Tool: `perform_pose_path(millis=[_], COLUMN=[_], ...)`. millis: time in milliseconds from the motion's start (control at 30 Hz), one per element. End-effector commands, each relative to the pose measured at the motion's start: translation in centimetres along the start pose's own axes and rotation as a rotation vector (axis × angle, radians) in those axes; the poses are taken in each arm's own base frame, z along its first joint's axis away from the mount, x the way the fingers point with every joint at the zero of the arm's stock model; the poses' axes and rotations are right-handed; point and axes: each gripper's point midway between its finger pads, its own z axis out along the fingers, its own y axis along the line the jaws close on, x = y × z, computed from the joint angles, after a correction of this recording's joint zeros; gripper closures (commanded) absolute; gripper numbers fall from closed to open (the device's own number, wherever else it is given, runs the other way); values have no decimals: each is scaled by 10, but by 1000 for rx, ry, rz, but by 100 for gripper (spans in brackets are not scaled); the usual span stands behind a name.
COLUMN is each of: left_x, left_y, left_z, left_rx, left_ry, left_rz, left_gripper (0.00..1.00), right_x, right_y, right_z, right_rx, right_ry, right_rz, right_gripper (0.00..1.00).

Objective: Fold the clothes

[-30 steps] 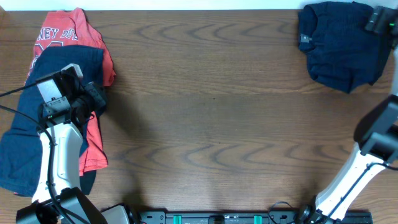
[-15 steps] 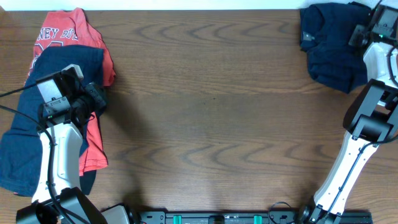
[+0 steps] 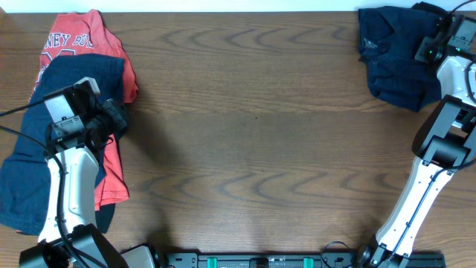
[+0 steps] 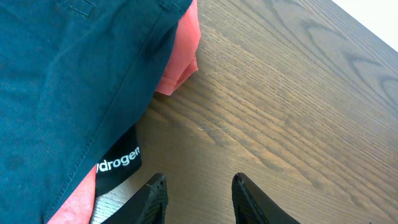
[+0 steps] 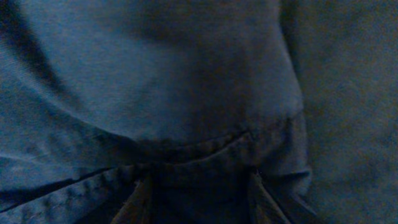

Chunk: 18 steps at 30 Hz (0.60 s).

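Holding nearest the base, the left gripper (image 4: 200,196) has not moved in the last second. Its fingers stand apart over the bare table (image 3: 253,134) with nothing between them, just beside the left heap. The change is at the far right corner, where the right gripper (image 5: 200,200) has come in from the table edge and down onto the crumpled navy shorts (image 3: 394,59). Its fingertips are sunk in the cloth with a stitched seam bunched between them; whether they pinch it I cannot tell. This looks like the pick-up of the next piece, with nothing folded yet. The left heap is rumpled: broad navy shorts (image 3: 30,171) lie over a red T-shirt (image 3: 74,37), and a black garment (image 4: 118,165) with white lettering peeks from underneath.
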Motion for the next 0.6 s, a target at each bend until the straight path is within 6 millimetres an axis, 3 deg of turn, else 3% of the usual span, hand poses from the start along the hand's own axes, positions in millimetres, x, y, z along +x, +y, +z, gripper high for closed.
perform_pose_path(millis=[0,167,367,433,567], left_x=[8,8,7,7,7], left_y=[4,4,4,4,4], left_z=[3,4,4,4,4], left_rx=[-12,-13,-13,-12,-12], left_ry=[20,20,19,19,19], left_rz=[0,1,1,2,24], left_gripper=[63,63,63,63,64], right_x=[78,92,101,98,71], right_y=[90,142,180,186,189], right_z=[33,27,21,17,-4], right_rx=[-234,-291,-329,-335,-337], right_ry=[167,194,207,199,150], right_rz=[-173,-299,-348,-355,-359], right_gripper=[51,50,48,46,41])
